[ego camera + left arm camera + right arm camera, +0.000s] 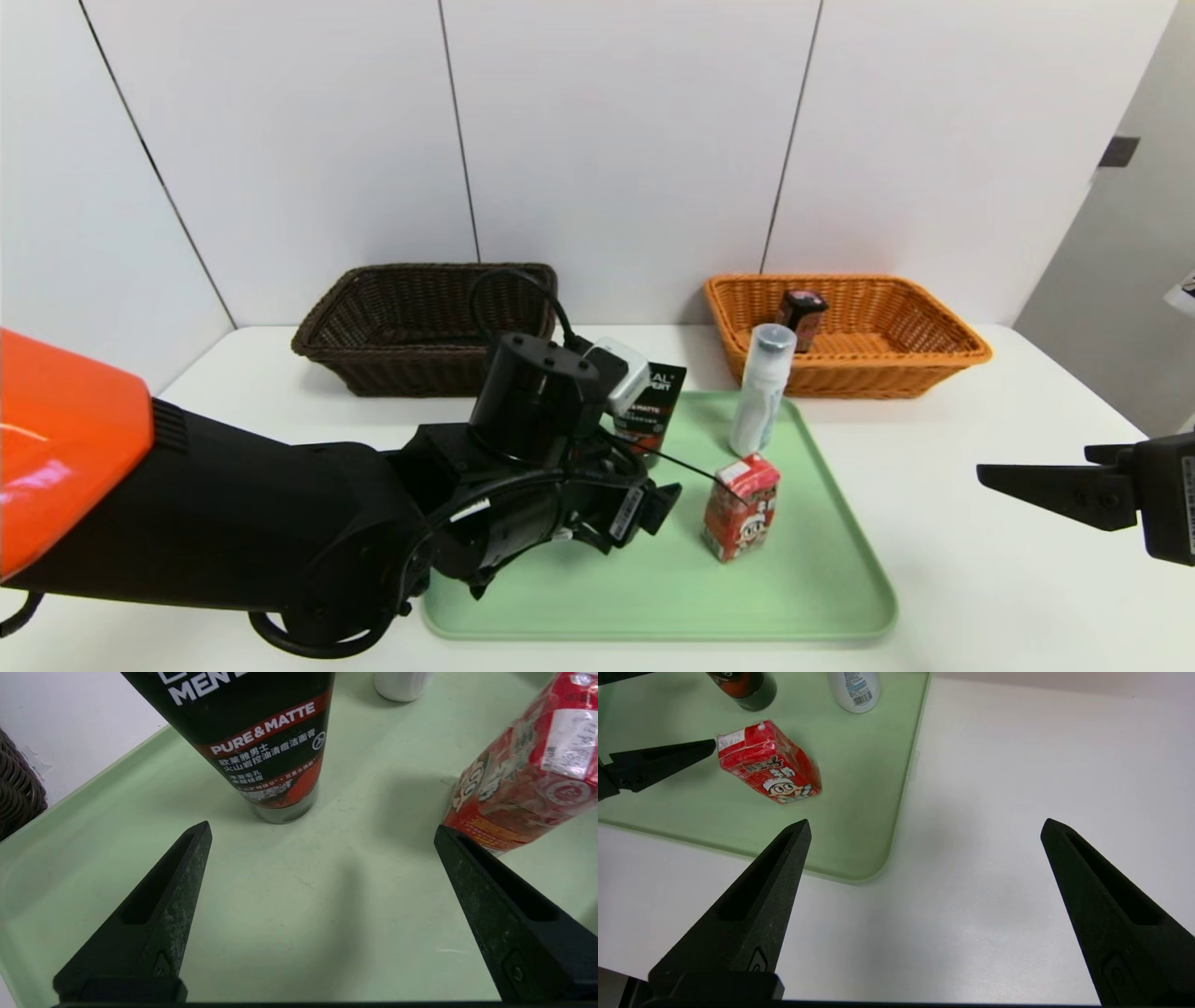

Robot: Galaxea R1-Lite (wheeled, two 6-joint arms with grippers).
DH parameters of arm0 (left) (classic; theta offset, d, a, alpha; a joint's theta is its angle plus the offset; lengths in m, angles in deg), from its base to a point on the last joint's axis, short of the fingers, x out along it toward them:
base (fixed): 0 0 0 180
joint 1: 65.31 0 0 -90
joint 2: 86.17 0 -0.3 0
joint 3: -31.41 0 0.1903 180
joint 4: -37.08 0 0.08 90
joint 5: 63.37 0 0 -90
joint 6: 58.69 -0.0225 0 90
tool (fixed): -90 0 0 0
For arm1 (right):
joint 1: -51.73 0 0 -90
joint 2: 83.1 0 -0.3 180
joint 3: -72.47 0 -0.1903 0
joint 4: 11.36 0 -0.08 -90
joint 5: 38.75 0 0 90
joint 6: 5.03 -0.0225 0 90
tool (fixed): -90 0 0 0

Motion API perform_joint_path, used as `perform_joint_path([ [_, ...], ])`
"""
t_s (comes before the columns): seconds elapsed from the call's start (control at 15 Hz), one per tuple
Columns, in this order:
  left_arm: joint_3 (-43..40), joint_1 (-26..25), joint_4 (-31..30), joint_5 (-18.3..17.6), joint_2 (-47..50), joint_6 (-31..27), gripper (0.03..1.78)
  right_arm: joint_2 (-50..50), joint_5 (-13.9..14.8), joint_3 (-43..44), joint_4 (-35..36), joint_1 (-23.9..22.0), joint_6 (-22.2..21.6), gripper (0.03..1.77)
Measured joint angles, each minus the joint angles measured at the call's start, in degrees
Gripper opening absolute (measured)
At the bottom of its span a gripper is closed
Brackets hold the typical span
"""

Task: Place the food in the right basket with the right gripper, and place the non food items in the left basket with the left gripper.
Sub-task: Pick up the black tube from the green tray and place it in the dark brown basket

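Observation:
A black tube [653, 406] [261, 742], a slim white bottle [764, 387] and a red cartoon carton [740, 507] [770, 763] stand on a green tray [822, 597]. My left gripper [322, 826] hovers low over the tray, open and empty. The tube stands just beyond its fingertips and the carton [523, 779] beside one finger. A dark boxy pack [803, 317] sits in the orange basket [934, 359] at the back right. The dark brown basket [373, 364] stands at the back left. My right gripper [927, 821] is open and empty over the white table, right of the tray.
White wall panels rise directly behind both baskets. The table [980, 579] runs on bare to the right of the tray and in front of the orange basket. My left arm's bulk covers the tray's near left part in the head view.

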State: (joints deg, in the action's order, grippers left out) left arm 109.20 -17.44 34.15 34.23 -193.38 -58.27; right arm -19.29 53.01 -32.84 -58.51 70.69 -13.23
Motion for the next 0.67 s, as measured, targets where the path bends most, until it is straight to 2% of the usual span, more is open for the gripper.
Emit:
perform_joint_path([
  [0.4, 0.5, -1.4, -5.4, 0.0, -2.9, 1.3, 1.69, 0.0, 0.0, -0.1, 0.0, 0.0, 0.1, 1.7],
  [0.67, 3.0, -1.8, -5.8, 0.0, -4.7, 2.0, 1.69, 0.0, 0.0, -0.1, 0.1, 0.0, 0.2, 1.7],
])
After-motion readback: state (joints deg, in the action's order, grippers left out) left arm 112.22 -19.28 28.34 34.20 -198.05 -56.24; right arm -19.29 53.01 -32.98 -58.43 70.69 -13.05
